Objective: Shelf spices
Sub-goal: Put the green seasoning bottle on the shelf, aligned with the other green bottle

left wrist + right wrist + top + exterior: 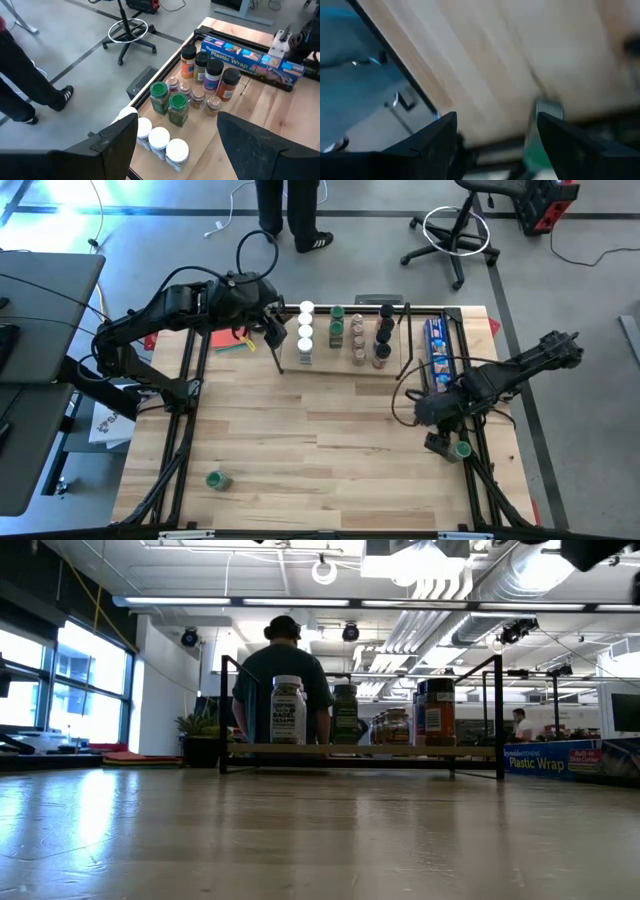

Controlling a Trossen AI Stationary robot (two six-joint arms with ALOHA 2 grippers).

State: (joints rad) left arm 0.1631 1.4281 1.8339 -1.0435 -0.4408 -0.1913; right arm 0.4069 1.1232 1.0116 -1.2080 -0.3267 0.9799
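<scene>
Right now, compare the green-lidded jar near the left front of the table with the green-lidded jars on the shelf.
The loose jar stands upright on bare table; the shelf's green-lidded jars stand upright too. It sits alone near the front; they stand in a row at the back. Both have green lids.

The table (330, 430) is pale, smooth wood with a soft sheen, the shelf (360, 750) light wood in thin matt black metal, the jars (172, 107) glossy with plastic caps, the box (250, 57) printed card.

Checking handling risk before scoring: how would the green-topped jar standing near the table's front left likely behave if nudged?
The green-topped jar stands upright on the bare table, so it would probably slide or tip over. It looks small, likely light. Its smooth squarish body may slip.
</scene>
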